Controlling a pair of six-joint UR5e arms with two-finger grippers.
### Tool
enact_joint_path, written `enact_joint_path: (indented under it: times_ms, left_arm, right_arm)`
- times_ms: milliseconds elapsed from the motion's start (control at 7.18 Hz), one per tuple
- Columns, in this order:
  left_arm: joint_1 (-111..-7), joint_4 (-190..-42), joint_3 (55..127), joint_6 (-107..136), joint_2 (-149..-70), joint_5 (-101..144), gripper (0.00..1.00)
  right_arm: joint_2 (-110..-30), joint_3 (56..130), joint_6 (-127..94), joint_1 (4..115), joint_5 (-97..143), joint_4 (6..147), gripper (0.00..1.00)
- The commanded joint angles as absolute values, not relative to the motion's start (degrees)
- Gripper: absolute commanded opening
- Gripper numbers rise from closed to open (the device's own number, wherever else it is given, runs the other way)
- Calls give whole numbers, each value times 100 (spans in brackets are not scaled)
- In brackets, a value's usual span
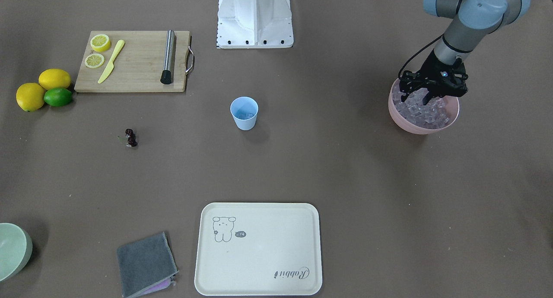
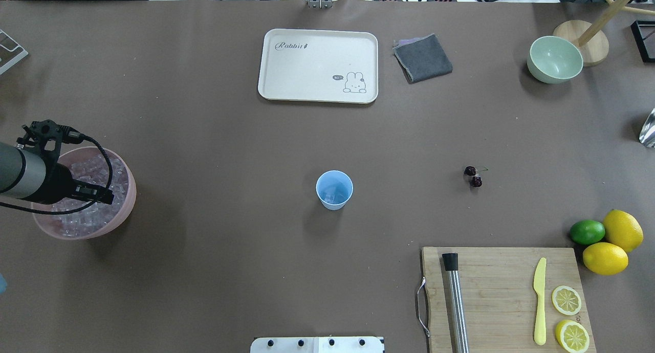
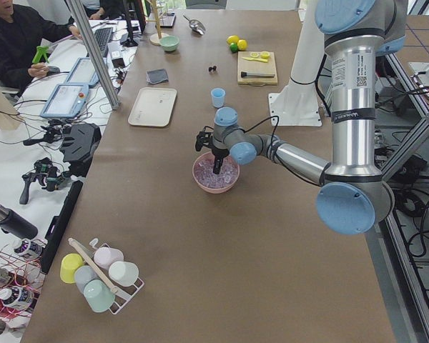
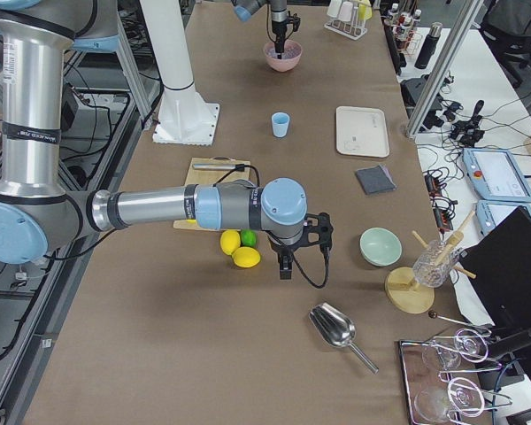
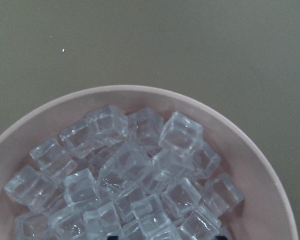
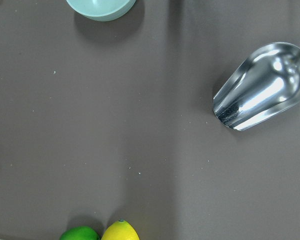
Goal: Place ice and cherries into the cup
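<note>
Ice (image 5: 140,175) heaped directly beneath left pincer (image 1: 414,101), its fingers spread apart

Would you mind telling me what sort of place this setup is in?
Probably a robotics lab: an operator sits near teach pendants, and the left gripper hangs over a pink bowl of ice.

Overhead: you have the cup (image 2: 334,190) mid-table | ice (image 2: 102,169) in bowl (image 2: 122,217) on its left | cherries (image 2: 473,176) on its right | tray (image 2: 307,66) beyond it.
</note>
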State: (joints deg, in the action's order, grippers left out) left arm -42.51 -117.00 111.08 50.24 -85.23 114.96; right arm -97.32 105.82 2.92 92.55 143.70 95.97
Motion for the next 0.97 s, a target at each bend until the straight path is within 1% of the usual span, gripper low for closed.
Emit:
enact_joint_path:
  times_ms: [0,278,418,557,835]
  left_arm:
    - [-4236,-11698,11057,4992,-8543,11496,64]
    - [-4236,-11707,11074,4992,-8552,11496,63]
    - [-4228,-11707,11066,4992,-8560,11496,61]
    - [-4219,-11707,11065,4983,-8604,11496,54]
    - [-4175,-11707,11039,4983,-8631,11487,52]
  right_arm:
    - [-9773,10591,299,9255,14370,9589,100]
    - [-9791,10591,299,9255,14370,9589,100]
    - [-9791,10582,299,9264,14361,9589,100]
    - [-9800,10582,299,9255,14361,9589,100]
    - [-9826,10573,308,9255,14361,9589,100]
